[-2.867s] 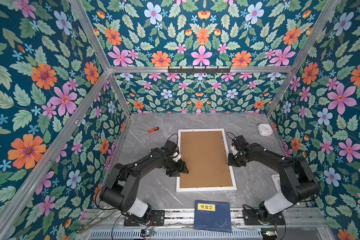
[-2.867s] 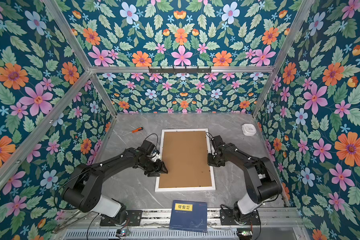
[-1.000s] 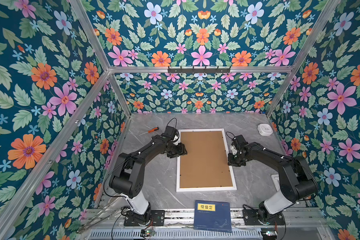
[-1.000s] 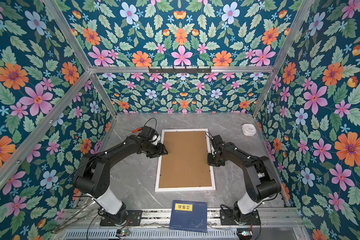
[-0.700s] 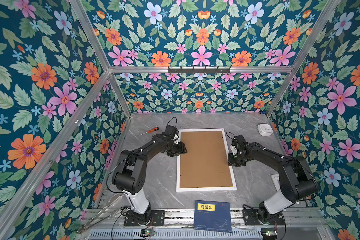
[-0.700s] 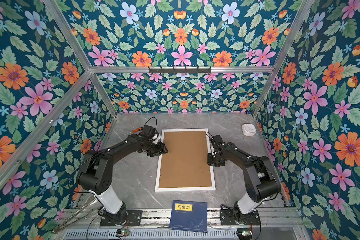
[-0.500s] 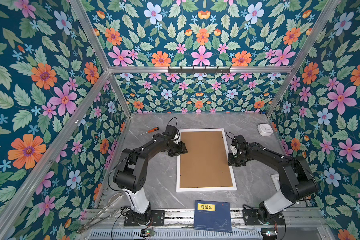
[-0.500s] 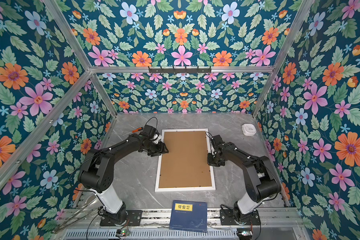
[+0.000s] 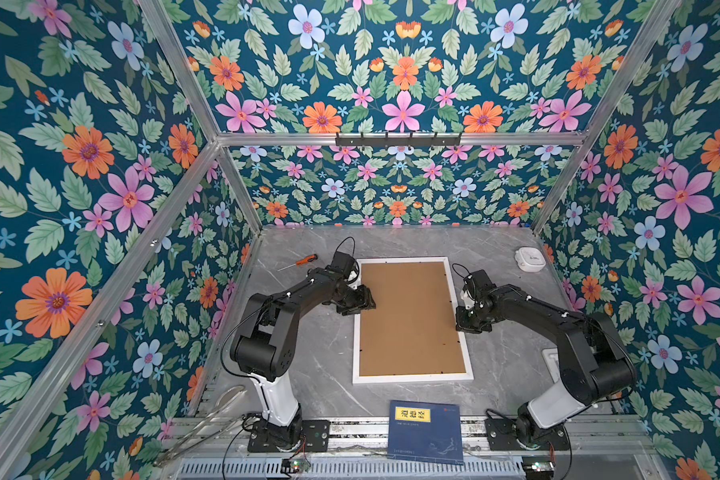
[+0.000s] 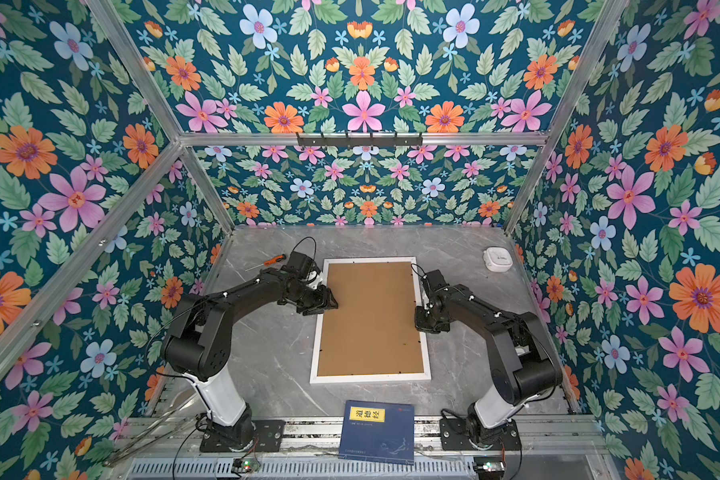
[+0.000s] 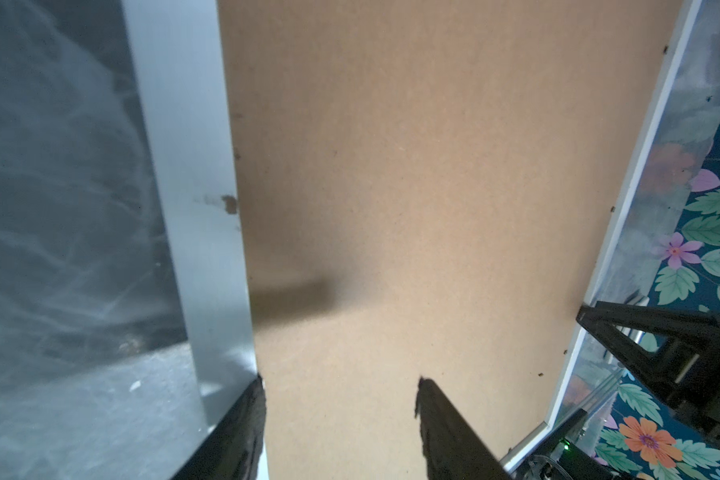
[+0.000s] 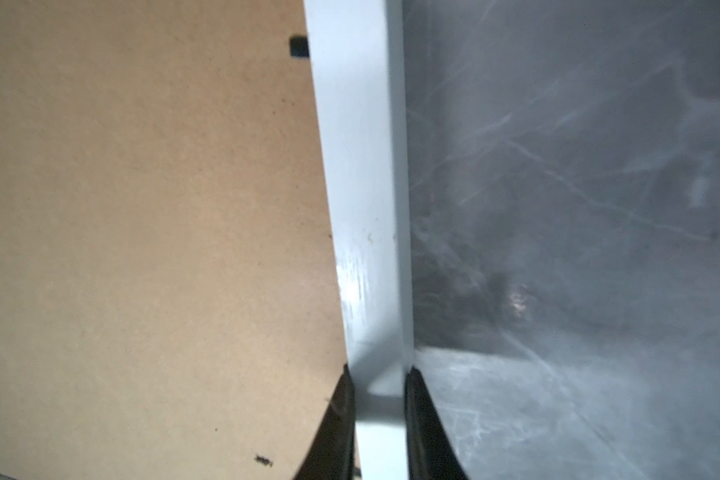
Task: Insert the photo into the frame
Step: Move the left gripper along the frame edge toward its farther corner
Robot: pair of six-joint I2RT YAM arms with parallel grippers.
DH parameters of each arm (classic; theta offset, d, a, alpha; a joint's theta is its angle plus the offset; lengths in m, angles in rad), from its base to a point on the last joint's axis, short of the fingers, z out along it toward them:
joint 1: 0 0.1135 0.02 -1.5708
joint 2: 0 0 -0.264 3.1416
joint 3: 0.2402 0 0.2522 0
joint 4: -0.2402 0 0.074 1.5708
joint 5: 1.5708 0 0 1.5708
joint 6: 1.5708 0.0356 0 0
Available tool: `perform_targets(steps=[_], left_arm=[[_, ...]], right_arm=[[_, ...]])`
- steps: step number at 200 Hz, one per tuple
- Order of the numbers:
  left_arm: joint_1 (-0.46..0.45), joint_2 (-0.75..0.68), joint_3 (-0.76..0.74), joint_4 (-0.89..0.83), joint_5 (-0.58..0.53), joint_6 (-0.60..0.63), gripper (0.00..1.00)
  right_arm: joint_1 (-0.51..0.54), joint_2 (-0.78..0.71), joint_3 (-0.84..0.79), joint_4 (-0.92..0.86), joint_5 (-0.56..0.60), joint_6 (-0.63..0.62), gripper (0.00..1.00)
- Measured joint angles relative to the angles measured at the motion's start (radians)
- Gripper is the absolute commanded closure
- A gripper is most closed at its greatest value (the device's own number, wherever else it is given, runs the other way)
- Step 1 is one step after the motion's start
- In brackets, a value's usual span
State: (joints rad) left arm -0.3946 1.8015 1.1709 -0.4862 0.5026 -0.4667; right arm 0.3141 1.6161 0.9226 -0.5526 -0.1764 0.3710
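Black left claw (image 9: 363, 297) farther up frame (image 9: 412, 378)

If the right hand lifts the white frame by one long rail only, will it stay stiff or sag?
Likely stiff: the frame has solid-looking rails. Held by the right hand on one rail only, it would probably tilt, being wide. The brown backing board might shift unless its small dark tabs hold.

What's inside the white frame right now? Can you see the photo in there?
A plain brown backing board fills the white rectangular picture frame, lying flat within its rails. No photo is visible; anything beneath the board is covered.
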Motion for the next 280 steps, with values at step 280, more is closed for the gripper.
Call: perform_targets(steps=[280], left_arm=[[0.060,0.039,0.206,-0.021,0.025,0.032,0.41]], right_arm=[[0.000,0.011,0.017,-0.019,-0.002,-0.005,1.00]])
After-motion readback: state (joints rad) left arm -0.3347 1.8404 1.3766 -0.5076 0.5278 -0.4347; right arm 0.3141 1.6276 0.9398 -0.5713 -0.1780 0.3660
